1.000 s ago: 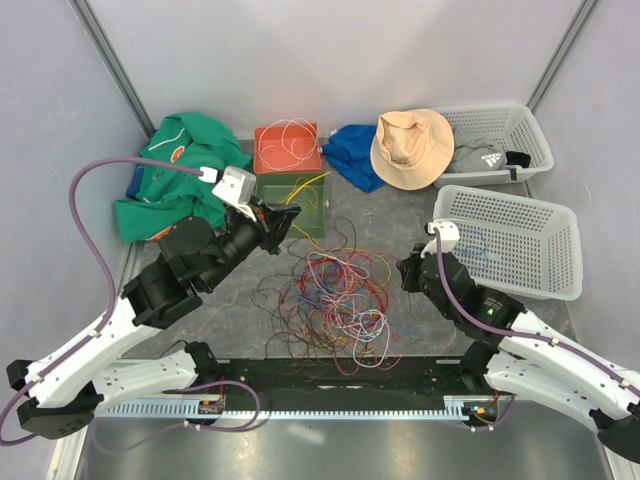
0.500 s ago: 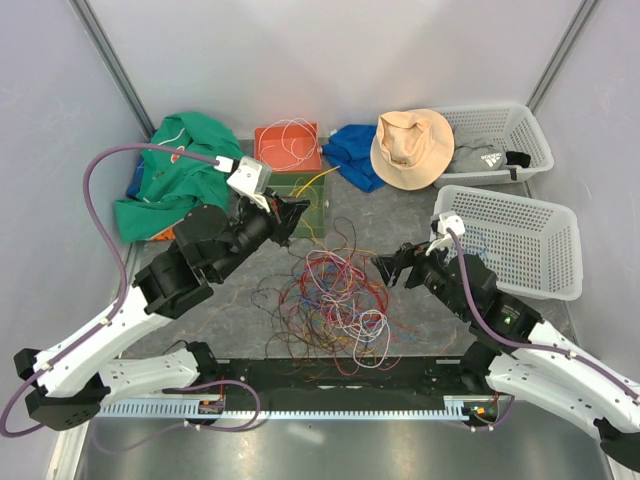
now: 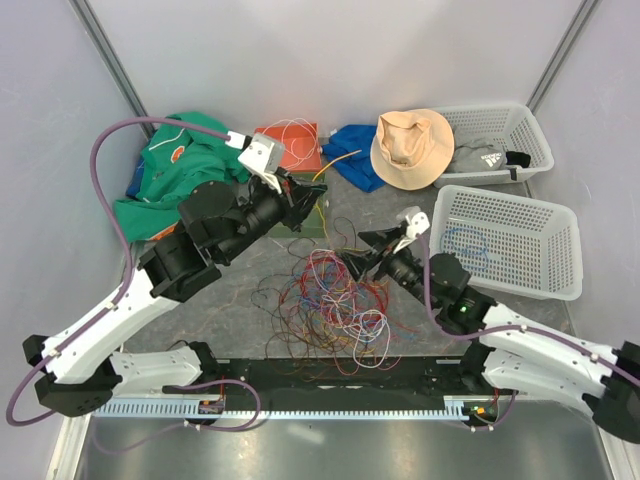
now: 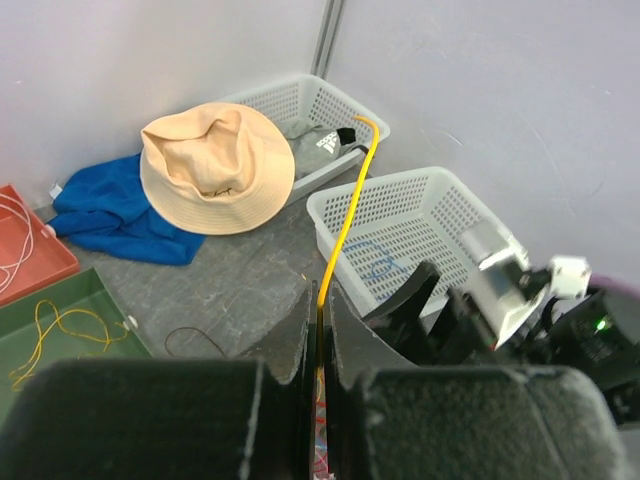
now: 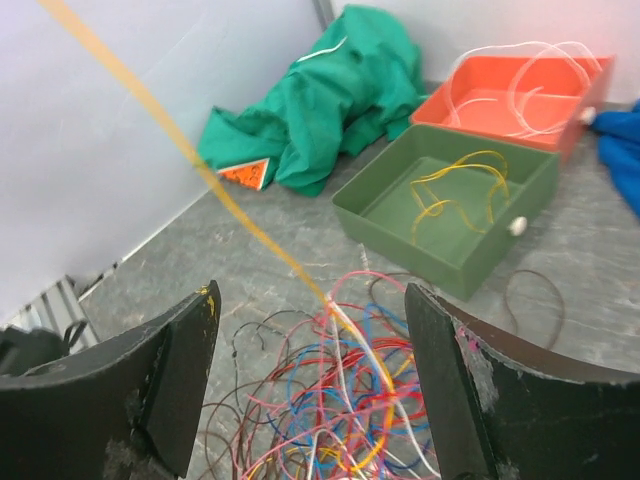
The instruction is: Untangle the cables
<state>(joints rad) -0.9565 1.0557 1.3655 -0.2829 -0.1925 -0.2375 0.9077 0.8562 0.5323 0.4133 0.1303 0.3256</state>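
Note:
The cables (image 3: 335,300) lie as a loose tangle of red, blue, pink, white and brown strands on the grey table between the arms. My left gripper (image 3: 308,203) hovers over the tangle's far side, shut on a yellow cable (image 4: 345,215) whose free end sticks up past the fingers (image 4: 295,330). That yellow cable (image 5: 180,140) runs taut from the tangle (image 5: 350,410) up to the left. My right gripper (image 3: 358,255) is at the tangle's right edge. It is open, with the yellow strand passing between its fingertips (image 5: 310,292) untouched.
A green tray (image 5: 440,255) with a yellow wire and an orange tray (image 5: 490,125) with a white wire sit behind the tangle. A green cloth (image 3: 175,175), a blue cloth (image 3: 350,155) and a hat (image 3: 412,148) lie at the back. Two white baskets (image 3: 505,240) (image 3: 500,140) stand right.
My right gripper has opened and swung left to the tangle's edge. My left gripper has lifted further back and right, drawing the yellow cable taut.

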